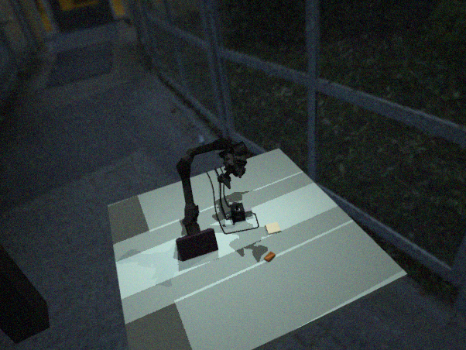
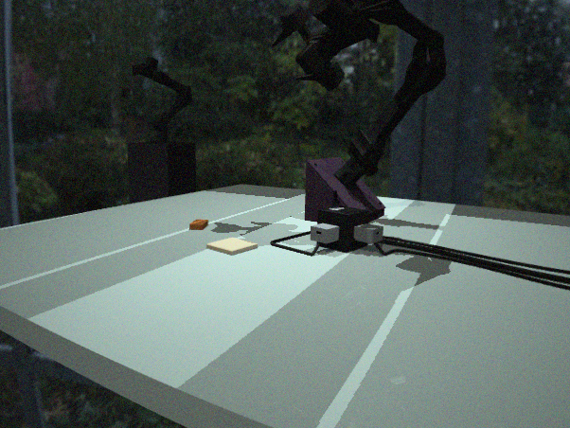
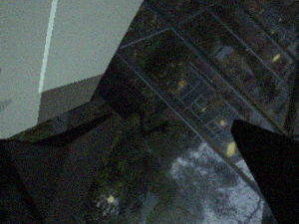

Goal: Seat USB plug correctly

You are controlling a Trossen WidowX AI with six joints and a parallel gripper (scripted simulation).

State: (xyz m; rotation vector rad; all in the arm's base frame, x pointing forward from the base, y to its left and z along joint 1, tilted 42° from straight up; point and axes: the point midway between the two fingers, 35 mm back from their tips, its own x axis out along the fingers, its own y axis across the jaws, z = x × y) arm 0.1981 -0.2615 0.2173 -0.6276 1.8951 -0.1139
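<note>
The black power cube (image 1: 238, 215) (image 2: 347, 240) stands on the table in front of the arm's base. A small pale patch (image 2: 337, 208) shows on its top face; whether it is the USB plug or part of the socket, and how deep or which way round a plug sits, I cannot tell. My gripper (image 1: 234, 182) (image 2: 286, 62) (image 3: 172, 121) is open and empty, tilted and high above the table, well clear of the cube. The wrist view shows only part of the table and the background between and beyond the fingers; the cube is out of that view.
Grey plugs (image 2: 326, 234) (image 2: 368, 234) sit at the cube's sides, with black cables, one looping toward a flat cream square (image 1: 272, 228) (image 2: 232, 245). A small orange block (image 1: 269, 256) (image 2: 198, 224) lies beyond the square. The purple arm base (image 1: 197, 245) (image 2: 317, 199) stands near the cube.
</note>
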